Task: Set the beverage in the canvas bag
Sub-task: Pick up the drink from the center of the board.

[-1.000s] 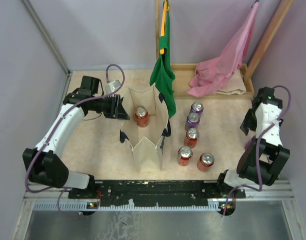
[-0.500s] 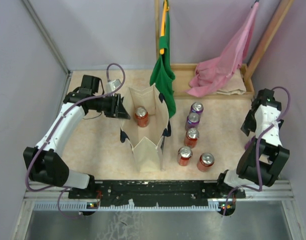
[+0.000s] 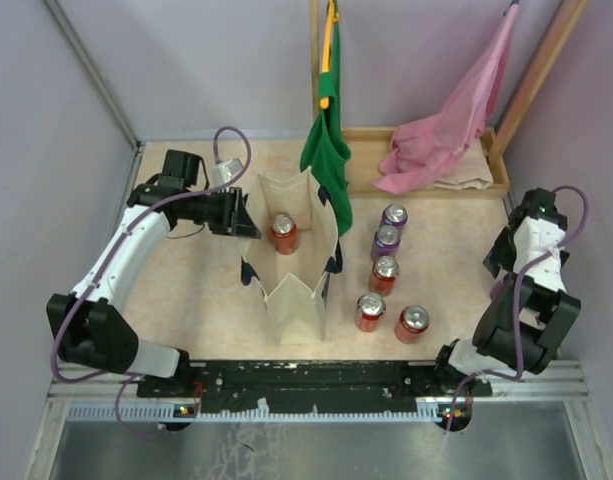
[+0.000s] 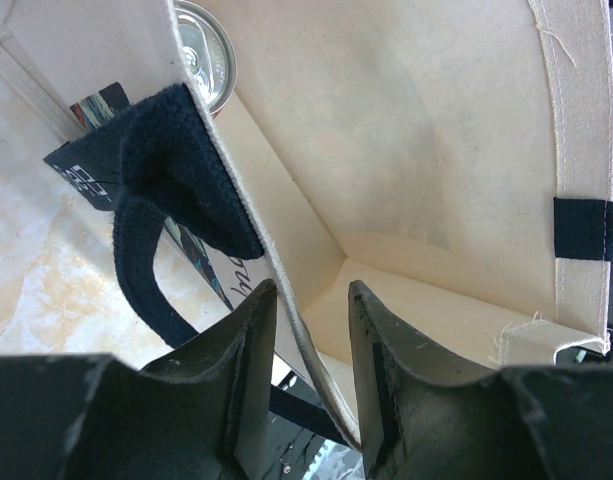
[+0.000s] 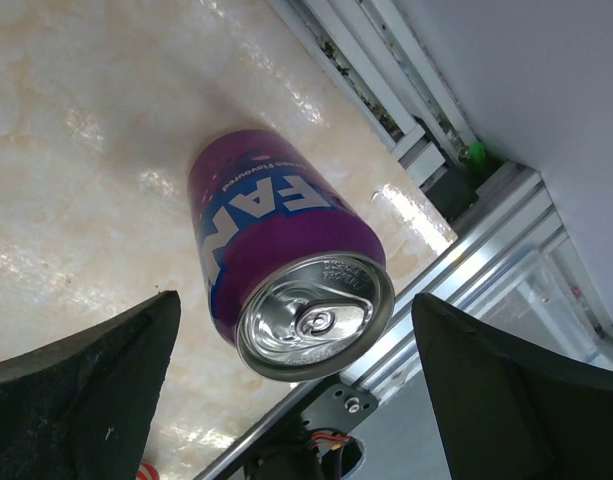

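Keeps left gripper (image 4: 311, 340) clamped on the left wall of the canvas bag (image 3: 296, 290), unchanged, holding it upright at table (image 3: 186, 290) centre with one red can (image 3: 284, 232) inside. Has drawn right gripper (image 5: 294, 300), jaws fully apart, slightly nearward, down towards the purple can (image 5: 276, 230): next pickup under way.

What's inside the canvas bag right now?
One red can stands in the canvas bag, silver top showing. The floor just behind the near wall is covered by the bag's walls.
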Controlling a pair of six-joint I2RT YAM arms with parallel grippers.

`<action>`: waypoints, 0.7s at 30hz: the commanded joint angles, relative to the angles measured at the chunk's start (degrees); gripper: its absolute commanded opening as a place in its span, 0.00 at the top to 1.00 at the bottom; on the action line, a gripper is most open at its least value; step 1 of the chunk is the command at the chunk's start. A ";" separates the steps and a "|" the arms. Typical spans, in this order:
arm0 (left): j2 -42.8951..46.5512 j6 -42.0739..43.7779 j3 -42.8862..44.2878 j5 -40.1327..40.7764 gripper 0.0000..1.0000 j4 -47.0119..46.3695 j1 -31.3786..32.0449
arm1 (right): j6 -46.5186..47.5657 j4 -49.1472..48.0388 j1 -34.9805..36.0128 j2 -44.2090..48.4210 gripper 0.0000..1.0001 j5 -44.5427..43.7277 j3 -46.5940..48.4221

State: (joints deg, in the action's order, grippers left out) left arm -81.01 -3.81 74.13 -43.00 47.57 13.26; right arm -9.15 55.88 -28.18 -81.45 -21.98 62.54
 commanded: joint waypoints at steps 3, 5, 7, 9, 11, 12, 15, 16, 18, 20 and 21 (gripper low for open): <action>0.30 0.30 1.85 -1.03 0.59 -1.07 0.37 | -0.95 -3.05 -0.60 -0.20 0.01 1.25 -1.34; 0.49 0.31 1.82 -0.87 0.59 -1.07 0.37 | -1.81 -2.97 -0.88 -0.52 0.01 1.59 -1.50; 0.67 0.30 1.74 -0.72 0.59 -0.86 0.37 | -2.53 -2.89 -1.16 -0.71 0.01 1.69 -1.55; 0.84 0.28 1.60 -0.68 0.60 -0.89 0.37 | -3.24 -2.71 -1.41 -0.89 0.01 1.44 -1.54; 0.99 0.17 1.47 -0.68 0.59 -0.97 0.37 | -3.56 -2.62 -1.64 -0.97 0.01 1.27 -1.55; 1.07 0.13 1.38 -0.68 0.59 -0.98 0.37 | -3.71 -2.62 -1.76 -0.99 0.02 1.20 -1.55; 1.28 -0.05 1.26 -0.68 0.59 -1.14 0.34 | -4.15 -2.68 -2.41 -0.91 0.04 1.26 -1.76; 1.32 -0.01 1.32 -0.68 0.59 -1.14 0.36 | -4.25 -2.70 -2.60 -0.88 0.05 1.36 -1.81; 1.29 -0.05 1.28 -0.59 0.59 -1.19 0.37 | -4.42 -2.78 -2.79 -0.90 0.06 1.66 -1.94; 1.32 -0.13 1.37 -0.55 0.59 -1.25 0.37 | -4.62 -2.79 -3.07 -1.03 0.09 1.78 -1.96; 1.38 -0.14 1.41 -0.58 0.59 -1.29 0.37 | -4.71 -2.86 -3.29 -1.06 0.10 1.98 -1.99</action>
State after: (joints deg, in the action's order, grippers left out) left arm -80.99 -4.05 74.13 -42.96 47.57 13.26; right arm -12.82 54.15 -30.28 -82.48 -20.18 60.73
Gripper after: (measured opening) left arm 0.408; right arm 0.922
